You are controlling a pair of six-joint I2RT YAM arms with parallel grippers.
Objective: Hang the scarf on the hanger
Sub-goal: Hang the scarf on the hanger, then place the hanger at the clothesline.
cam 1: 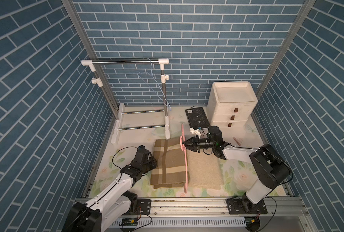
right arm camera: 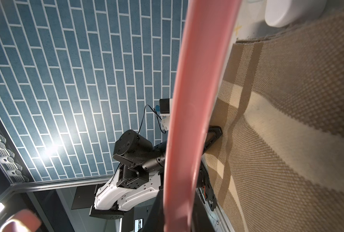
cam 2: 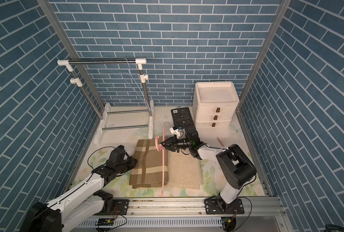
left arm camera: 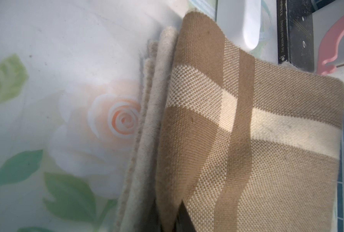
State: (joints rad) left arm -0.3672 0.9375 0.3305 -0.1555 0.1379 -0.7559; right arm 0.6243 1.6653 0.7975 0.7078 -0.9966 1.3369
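Bare tabletop [cam 1: 141, 138] between rack [cam 1: 125, 61] and scarf [cam 1: 171, 162]; drawer unit [cam 1: 232, 104], book [cam 1: 197, 118] far right.

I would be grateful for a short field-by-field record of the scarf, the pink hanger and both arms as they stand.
Scarf: folded on the table, plaid part beside plain beige part.
Pink hanger: on edge across the scarf, where the two parts meet.
Right fingers: closed on the hanger near its hook.
Left fingers: at the plaid edge; grip unclear.
Rack: behind, carrying a blue wire hanger.
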